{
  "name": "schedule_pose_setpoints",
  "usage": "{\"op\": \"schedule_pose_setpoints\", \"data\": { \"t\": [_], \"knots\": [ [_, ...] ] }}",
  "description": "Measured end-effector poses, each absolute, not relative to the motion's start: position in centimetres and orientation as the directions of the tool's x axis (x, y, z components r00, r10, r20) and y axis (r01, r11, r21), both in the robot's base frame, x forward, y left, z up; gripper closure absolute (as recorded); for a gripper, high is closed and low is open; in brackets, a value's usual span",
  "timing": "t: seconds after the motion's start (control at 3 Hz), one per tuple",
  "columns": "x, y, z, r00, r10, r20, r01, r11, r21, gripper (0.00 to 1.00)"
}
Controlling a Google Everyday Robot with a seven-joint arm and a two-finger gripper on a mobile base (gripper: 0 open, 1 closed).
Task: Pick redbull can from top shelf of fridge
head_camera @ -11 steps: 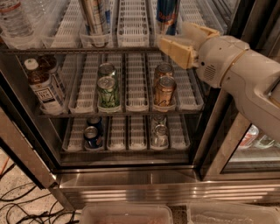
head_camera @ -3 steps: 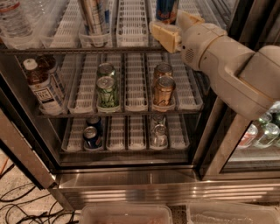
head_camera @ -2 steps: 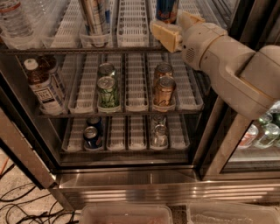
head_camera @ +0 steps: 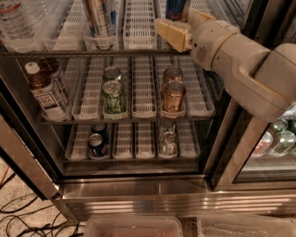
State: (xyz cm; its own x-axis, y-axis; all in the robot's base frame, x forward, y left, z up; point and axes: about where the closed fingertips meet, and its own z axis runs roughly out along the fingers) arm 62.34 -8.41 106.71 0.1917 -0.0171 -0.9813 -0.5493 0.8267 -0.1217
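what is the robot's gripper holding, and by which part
Cannot be told: the cream gripper is at the lower body of the tall slim dark blue can.

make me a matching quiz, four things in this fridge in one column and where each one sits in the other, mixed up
Things:
1. redbull can
2. green can
3. tea bottle
4. gripper

Places:
a. left end of the middle shelf
b. on the top shelf, right-hand lane, just behind the gripper
c. middle shelf, front of a lane left of centre
d. at the front edge of the top shelf, right side

Pairs: 1-b, 2-c, 3-a, 4-d
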Motion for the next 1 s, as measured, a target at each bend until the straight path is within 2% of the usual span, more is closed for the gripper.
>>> {"op": "schedule_pose_setpoints", "data": {
  "t": [0.33,0.67,1.0],
  "knots": [
    [62.49,-8.13,106.82,0.185,-0.009,-0.983,-0.562,0.819,-0.113,0.34],
    [62.73,-7.93,106.47,0.172,-0.010,-0.985,-0.571,0.814,-0.109,0.52],
    [62.74,-7.92,106.47,0.172,-0.010,-0.985,-0.571,0.814,-0.108,0.76]
  ]
}}
